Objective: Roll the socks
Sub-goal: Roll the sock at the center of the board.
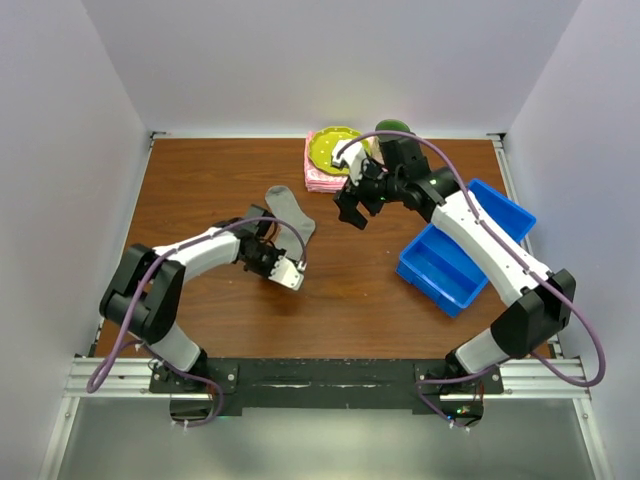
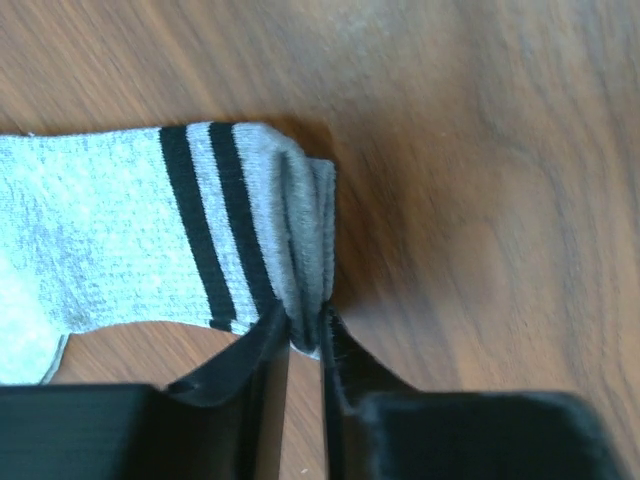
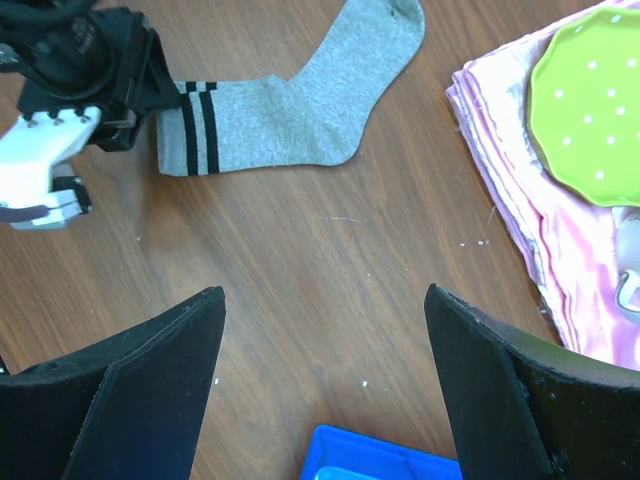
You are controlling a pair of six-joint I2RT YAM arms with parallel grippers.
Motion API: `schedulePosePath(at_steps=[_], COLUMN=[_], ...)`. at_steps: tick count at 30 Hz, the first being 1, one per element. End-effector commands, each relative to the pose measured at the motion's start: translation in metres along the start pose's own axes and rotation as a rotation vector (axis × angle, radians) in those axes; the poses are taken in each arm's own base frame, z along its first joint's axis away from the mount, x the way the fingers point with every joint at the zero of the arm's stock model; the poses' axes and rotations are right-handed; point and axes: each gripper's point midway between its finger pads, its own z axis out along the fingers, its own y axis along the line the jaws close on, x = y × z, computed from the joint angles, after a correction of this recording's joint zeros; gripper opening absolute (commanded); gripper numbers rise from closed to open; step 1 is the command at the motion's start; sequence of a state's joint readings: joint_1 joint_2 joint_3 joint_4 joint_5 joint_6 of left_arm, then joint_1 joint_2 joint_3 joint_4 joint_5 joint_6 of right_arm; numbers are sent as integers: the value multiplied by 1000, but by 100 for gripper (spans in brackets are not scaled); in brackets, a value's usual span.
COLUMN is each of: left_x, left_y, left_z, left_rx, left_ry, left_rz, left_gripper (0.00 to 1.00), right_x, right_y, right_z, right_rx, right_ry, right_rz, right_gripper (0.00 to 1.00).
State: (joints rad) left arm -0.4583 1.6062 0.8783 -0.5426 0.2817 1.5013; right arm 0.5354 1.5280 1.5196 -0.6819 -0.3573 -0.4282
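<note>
- The left tool [image 1: 262, 232] is reaching in low over the brown surface [image 1: 200, 190], left of centre in the top view.
- It is clenching on the sock [image 2: 120, 230]: in the left wrist view its two black fingers [image 2: 255, 360] are pressing together on the cuff edge, with the bunched cuff layers squeezed between them.
- The grey sock [image 1: 292, 210] is lying flat on the surface, running from the left tool toward about 1 o'clock in the top view.
- In the left wrist view the two dark stripes are sitting just at 10 o'clock from the pinch, and the rest of the sock is spreading off toward 9 o'clock.
- In the right wrist view the sock [image 3: 290, 110] is bending at the heel, its toe pointing toward 12 o'clock and its striped cuff meeting the left tool [image 3: 150, 95] at 9 o'clock.
- The right tool [image 1: 352, 212] is hovering at about 3 o'clock from the sock, apart from it, touching nothing.
- Its jaws are standing wide and released [image 3: 322, 300], with bare wood and the edge of the blue bin showing between them.
- A pink cloth [image 1: 320, 180] is lying at about 11 o'clock from the right tool, carrying a yellow-green plate [image 1: 335, 148].
- A blue bin [image 1: 465, 250] is sitting at about 4 o'clock from the right tool, partly under that arm.
</note>
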Motion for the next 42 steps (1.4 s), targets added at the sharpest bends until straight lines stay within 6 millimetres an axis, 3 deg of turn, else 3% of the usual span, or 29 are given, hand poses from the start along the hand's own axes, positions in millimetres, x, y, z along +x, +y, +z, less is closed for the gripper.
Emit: schedulePosePath(at_steps=[1, 4, 8, 12, 14, 15, 16, 21, 24, 28, 35, 42], left_x=[-6, -14, -32, -58, -67, -74, -79, -97, -99, -98, -88, -86], left_y=[-41, -45, -35, -40, -32, -40, -33, -35, -30, -25, -22, -18], left_z=[15, 13, 3, -3, -5, -3, -4, 1, 7, 13, 29, 33], left_rx=[185, 230, 278, 406, 426, 487, 494, 642, 683, 724, 767, 770], left_ry=[-10, -35, -96, -199, -234, -265, -281, -364, -382, -387, -371, -378], left_rz=[-101, -144, -223, -357, -415, -458, -486, -622, -680, -735, -825, -850], left_gripper=[2, 0, 0, 0, 0, 0, 0, 0, 0, 0, 0, 0], right_x=[-14, -16, -18, -2, 6, 17, 22, 60, 69, 75, 88, 96], right_y=[0, 2, 7, 17, 25, 32, 36, 62, 83, 96, 141, 156], right_z=[-21, -31, -53, -67, -70, -71, -71, -41, -24, -6, 36, 77], right_rx=[29, 36, 50, 40, 10, -3, -16, -42, -51, -79, -134, -72], right_ry=[-49, -58, -75, -57, -58, -52, -51, 27, 25, 19, 40, 31], right_rz=[-31, -56, -123, -237, -313, -333, -379, -451, -514, -537, -680, -779], right_gripper=[85, 85, 85, 86, 88, 89, 89, 89, 89, 86, 84, 87])
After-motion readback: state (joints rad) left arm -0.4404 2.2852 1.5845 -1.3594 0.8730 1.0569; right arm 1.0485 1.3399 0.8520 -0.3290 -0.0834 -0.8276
